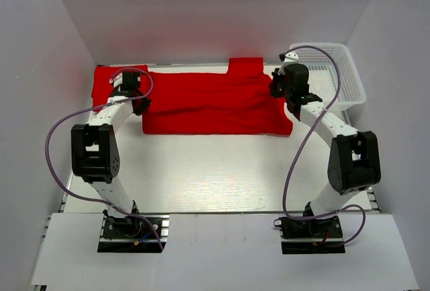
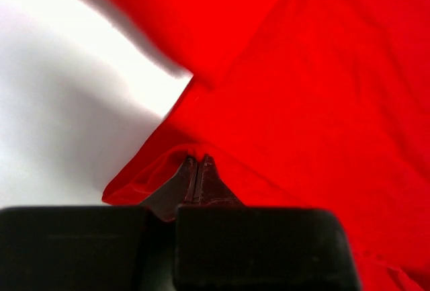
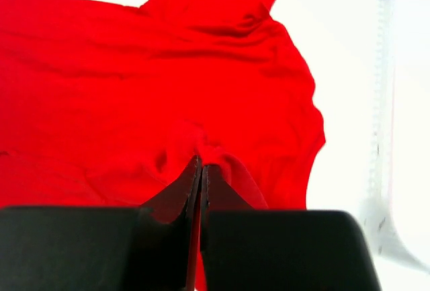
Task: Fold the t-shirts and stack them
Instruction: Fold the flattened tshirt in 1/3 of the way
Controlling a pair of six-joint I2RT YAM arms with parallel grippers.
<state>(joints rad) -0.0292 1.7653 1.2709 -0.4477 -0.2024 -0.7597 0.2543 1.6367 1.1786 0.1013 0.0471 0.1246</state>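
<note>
A bright red t-shirt (image 1: 215, 103) lies spread across the far half of the table, folded lengthwise, with a sleeve (image 1: 245, 66) sticking out at the back. My left gripper (image 1: 139, 103) is shut on the shirt's left edge; in the left wrist view its fingertips (image 2: 199, 163) pinch a raised fold of the red cloth (image 2: 322, 89). My right gripper (image 1: 277, 87) is shut on the shirt's right edge; in the right wrist view the red cloth (image 3: 134, 82) bunches between its closed tips (image 3: 201, 164). More red cloth (image 1: 104, 82) shows behind the left arm.
A white plastic mesh basket (image 1: 342, 76) stands at the back right, just beyond the right gripper; its wall (image 3: 410, 136) shows in the right wrist view. White walls enclose the table on three sides. Bare white table (image 1: 215, 170) lies in front of the shirt.
</note>
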